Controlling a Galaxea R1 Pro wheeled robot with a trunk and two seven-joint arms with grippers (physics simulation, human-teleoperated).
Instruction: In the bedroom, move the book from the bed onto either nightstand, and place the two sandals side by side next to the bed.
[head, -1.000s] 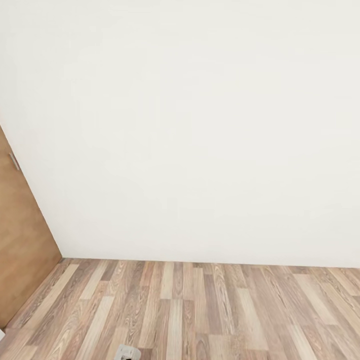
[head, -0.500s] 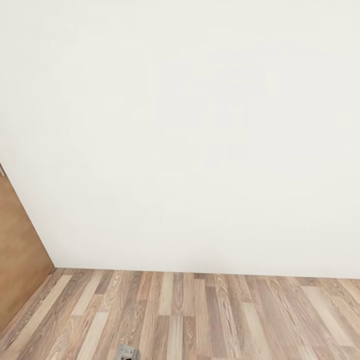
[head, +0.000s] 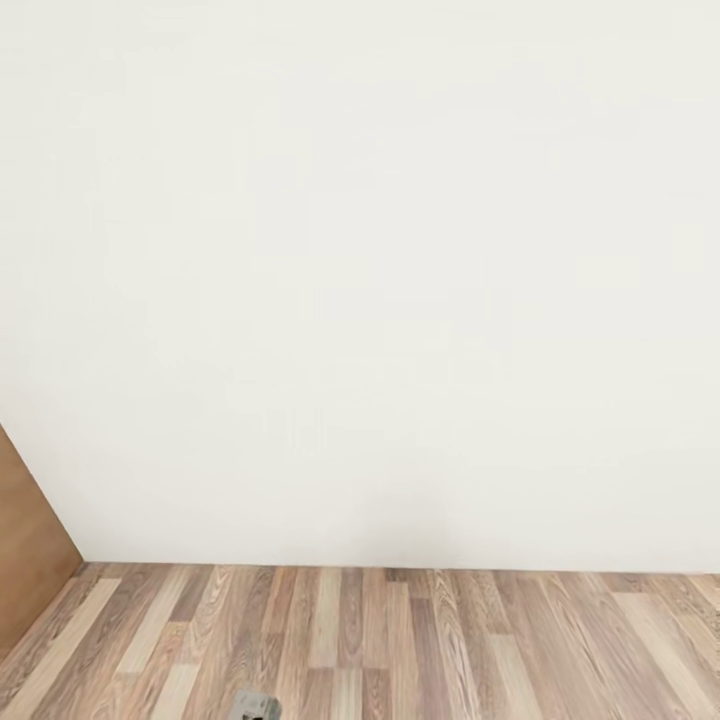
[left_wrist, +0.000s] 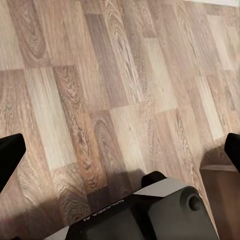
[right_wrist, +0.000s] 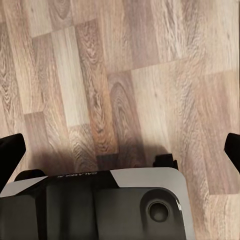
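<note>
Since the earlier head frames the whole view has shifted: the wall (head: 380, 280) takes more of the frame, the floor (head: 400, 640) strip is thinner, and the door (head: 25, 540) has slid toward the left edge. Camera motion, most likely the robot turning or closing on the wall; nothing in the room itself moved.

Left hand (left_wrist: 120, 150): finger tips sit at opposite edges of its wrist view, spread wide, nothing between them. Below it, plank floor and part of the robot's grey base (left_wrist: 150, 210).

Right hand (right_wrist: 120, 150): same, spread wide and empty, pointing down at floor over the base (right_wrist: 100, 205).

Head view: bare white wall, floor strip, sliver of tan door at lower left, a small grey robot part (head: 255, 706) at the bottom edge.

Book, bed, nightstand and sandals are not in any frame; position unknown.

Judged step: transit or search, no handling begun. Next move calls for turning away from this wall until the bed comes into view, then approaching it with hands kept open.
</note>
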